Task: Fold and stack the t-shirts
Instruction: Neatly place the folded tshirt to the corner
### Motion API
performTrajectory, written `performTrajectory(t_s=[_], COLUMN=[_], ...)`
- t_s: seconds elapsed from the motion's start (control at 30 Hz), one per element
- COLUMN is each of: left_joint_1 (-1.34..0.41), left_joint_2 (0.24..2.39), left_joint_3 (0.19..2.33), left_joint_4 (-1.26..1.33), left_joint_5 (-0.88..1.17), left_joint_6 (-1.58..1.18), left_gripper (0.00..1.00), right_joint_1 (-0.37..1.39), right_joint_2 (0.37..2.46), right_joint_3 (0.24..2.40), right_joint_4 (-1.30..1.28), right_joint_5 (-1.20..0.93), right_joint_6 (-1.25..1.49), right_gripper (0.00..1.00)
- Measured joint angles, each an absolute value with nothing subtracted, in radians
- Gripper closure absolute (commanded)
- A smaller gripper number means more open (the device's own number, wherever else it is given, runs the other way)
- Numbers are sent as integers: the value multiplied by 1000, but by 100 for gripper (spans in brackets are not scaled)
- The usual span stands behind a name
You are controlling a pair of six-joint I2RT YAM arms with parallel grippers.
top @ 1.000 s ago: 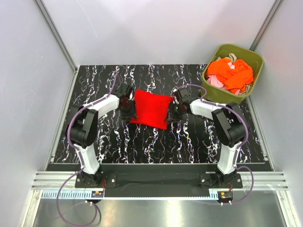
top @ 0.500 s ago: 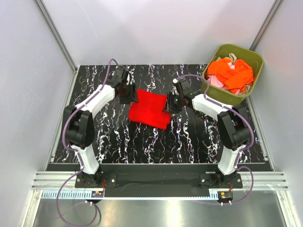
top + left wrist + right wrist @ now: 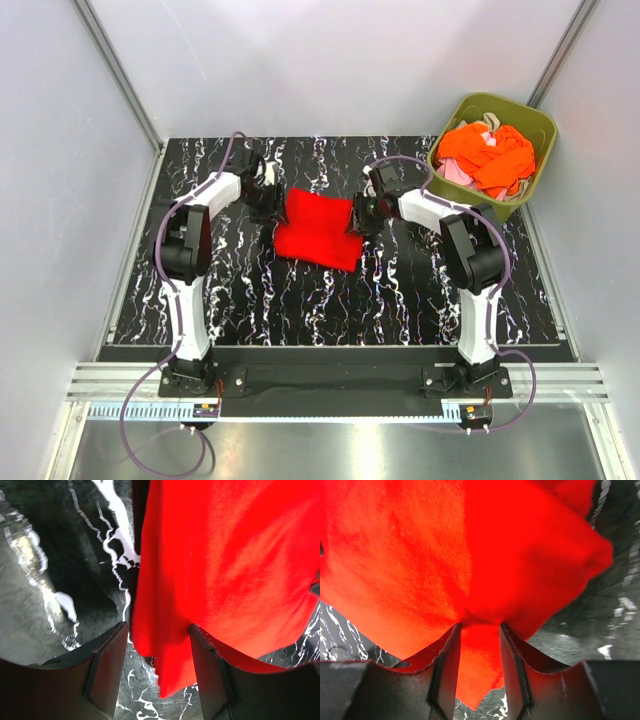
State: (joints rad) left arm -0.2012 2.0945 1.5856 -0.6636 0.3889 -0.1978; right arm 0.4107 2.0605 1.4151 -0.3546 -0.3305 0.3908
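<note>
While looking down from above, seeing red shirt (image 3: 318, 230) lying folded and flat mid-bench (image 3: 300, 300), flanked by both hands. Seeing left hand (image 3: 270, 203) touching its left edge, holding fingers (image 3: 107, 670) apart, with cloth edge lying unpinched across the gap. Seeing right hand (image 3: 358, 217) meeting the right edge, also holding fingers (image 3: 447, 670) apart, with cloth bunching between them; not managing to tell whether clamping or merely straddling. Noting orange shirts (image 3: 490, 150), plus pink and beige, piling in bin (image 3: 465, 198) at far right corner, well apart from red shirt.
</note>
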Motion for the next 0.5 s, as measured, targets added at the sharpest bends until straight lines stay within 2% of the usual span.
performTrajectory(t_s=[0.2,0.3,0.5], left_joint_1=[-202,-201,-198], left_joint_2=[2121,2149,2195], left_joint_3=[1592,1618,1641], left_joint_4=[-659,-656,-645], left_joint_5=[426,456,517], left_joint_6=[-168,-164,-173], left_gripper=[47,57,95], right_joint_1=[394,395,395], right_joint_2=[2024,1956,1822], right_joint_3=[1407,1385,1343], right_joint_4=[-373,-385,-386], right_joint_5=[-316,-315,-303], right_joint_6=[361,359,359], right_gripper=[56,56,56])
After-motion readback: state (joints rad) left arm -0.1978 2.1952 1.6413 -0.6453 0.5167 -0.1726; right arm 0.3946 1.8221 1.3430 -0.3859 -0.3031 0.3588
